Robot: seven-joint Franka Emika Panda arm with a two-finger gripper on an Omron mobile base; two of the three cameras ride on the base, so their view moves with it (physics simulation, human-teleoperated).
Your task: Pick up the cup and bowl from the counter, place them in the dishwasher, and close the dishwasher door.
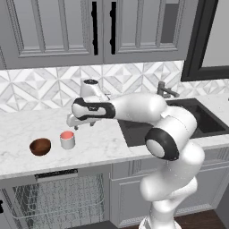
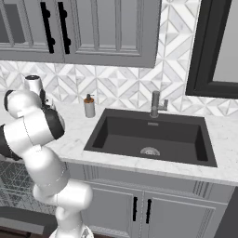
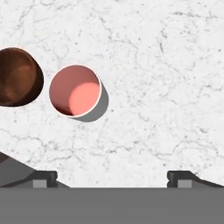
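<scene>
The white cup (image 1: 67,140) with its salmon-pink inside stands upright on the marble counter (image 1: 98,147), and the dark reddish-brown bowl (image 1: 40,146) sits just left of it. My gripper (image 1: 73,122) hangs open above the counter, a little behind and to the right of the cup, and holds nothing. Looking straight down in the hand view, the cup (image 3: 75,90) and bowl (image 3: 17,76) lie at the left, off to the side of the open gripper (image 3: 112,177). Below the counter the dishwasher (image 1: 58,201) stands open with its wire rack showing. Its door (image 2: 18,222) is down.
A dark sink (image 1: 197,118) with a faucet (image 1: 165,91) is set in the counter to the right. A soap dispenser (image 2: 89,107) stands by the backsplash left of the sink. Grey upper cabinets (image 1: 89,31) hang above, and a dark window frame (image 1: 201,44) is at the right.
</scene>
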